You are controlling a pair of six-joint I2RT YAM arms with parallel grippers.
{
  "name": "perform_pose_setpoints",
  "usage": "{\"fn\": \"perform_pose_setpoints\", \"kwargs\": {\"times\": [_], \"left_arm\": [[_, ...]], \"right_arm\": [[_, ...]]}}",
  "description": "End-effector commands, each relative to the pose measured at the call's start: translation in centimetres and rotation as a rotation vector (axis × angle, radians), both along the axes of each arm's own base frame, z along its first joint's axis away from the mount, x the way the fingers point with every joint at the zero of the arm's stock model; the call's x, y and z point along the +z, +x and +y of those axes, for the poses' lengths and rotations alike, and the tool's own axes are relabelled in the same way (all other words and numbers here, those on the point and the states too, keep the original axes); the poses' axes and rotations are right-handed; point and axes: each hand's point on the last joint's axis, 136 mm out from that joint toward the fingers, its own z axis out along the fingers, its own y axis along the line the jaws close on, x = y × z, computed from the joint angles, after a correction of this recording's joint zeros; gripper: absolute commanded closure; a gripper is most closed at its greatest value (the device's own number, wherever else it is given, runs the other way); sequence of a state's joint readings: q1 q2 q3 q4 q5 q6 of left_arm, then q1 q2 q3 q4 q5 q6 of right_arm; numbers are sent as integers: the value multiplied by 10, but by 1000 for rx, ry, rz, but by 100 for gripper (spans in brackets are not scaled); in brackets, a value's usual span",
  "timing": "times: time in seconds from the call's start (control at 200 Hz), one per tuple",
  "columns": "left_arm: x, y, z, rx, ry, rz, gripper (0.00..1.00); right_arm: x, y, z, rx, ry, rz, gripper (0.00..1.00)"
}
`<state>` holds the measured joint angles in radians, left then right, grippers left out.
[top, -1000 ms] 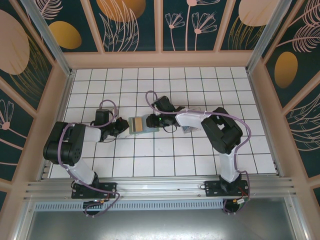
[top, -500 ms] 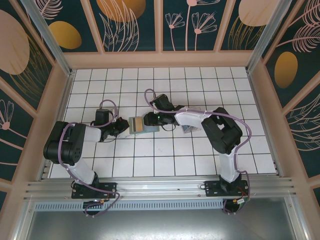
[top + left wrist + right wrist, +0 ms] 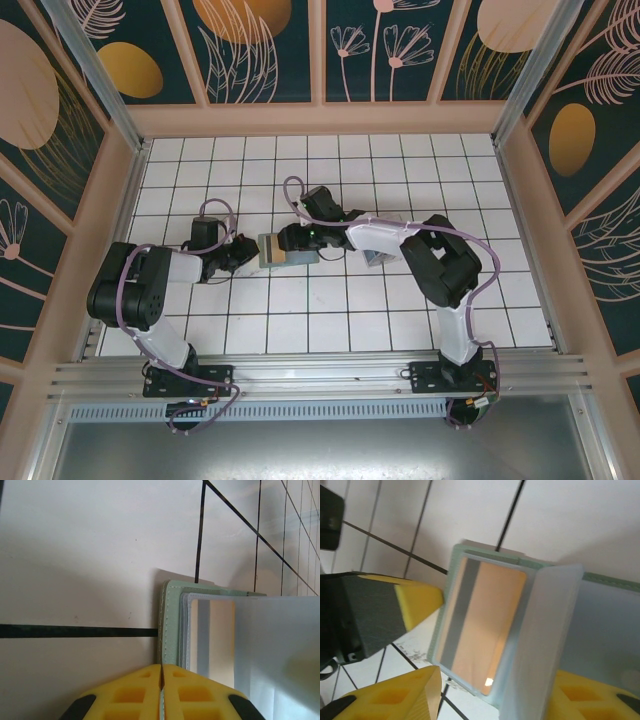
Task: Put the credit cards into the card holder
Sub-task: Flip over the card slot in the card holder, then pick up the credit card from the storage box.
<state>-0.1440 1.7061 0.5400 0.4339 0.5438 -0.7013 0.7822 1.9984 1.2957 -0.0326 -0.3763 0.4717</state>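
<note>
The card holder (image 3: 289, 262) lies open on the tiles between the two arms, its grey-green stitched edge (image 3: 170, 625) facing my left gripper. My left gripper (image 3: 247, 256) (image 3: 161, 674) is shut on that edge. A tan-gold credit card (image 3: 272, 246) (image 3: 487, 612) with a grey stripe lies flat in the holder's left half (image 3: 448, 591). A translucent inner sleeve (image 3: 546, 630) (image 3: 280, 650) stands up from the holder's middle. My right gripper (image 3: 292, 239) (image 3: 497, 680) hovers over the holder, open, with the sleeve between its yellow fingers (image 3: 400, 695) and close to the right one.
A translucent grey-white box (image 3: 375, 258) lies on the tiles partly under the right forearm. The left gripper's yellow finger (image 3: 420, 602) sits just left of the holder. Peach walls enclose the white tiled floor (image 3: 330, 320).
The right gripper has slid left over the holder and its jaws have spread a little wider. The left gripper and the holder have stayed in place.
</note>
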Motion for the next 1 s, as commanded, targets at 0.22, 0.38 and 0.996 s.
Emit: {"fn": "perform_pose_setpoints", "kwargs": {"times": [0.22, 0.38, 0.996], "left_arm": [[-59, -50, 12, 9, 125, 260, 84], [-60, -52, 12, 16, 115, 264, 81], [-35, -39, 21, 58, 160, 185, 68]], "right_arm": [[5, -4, 23, 58, 159, 41, 57], [0, -6, 23, 58, 180, 66, 60], [60, 26, -83, -211, -151, -201, 53]]}}
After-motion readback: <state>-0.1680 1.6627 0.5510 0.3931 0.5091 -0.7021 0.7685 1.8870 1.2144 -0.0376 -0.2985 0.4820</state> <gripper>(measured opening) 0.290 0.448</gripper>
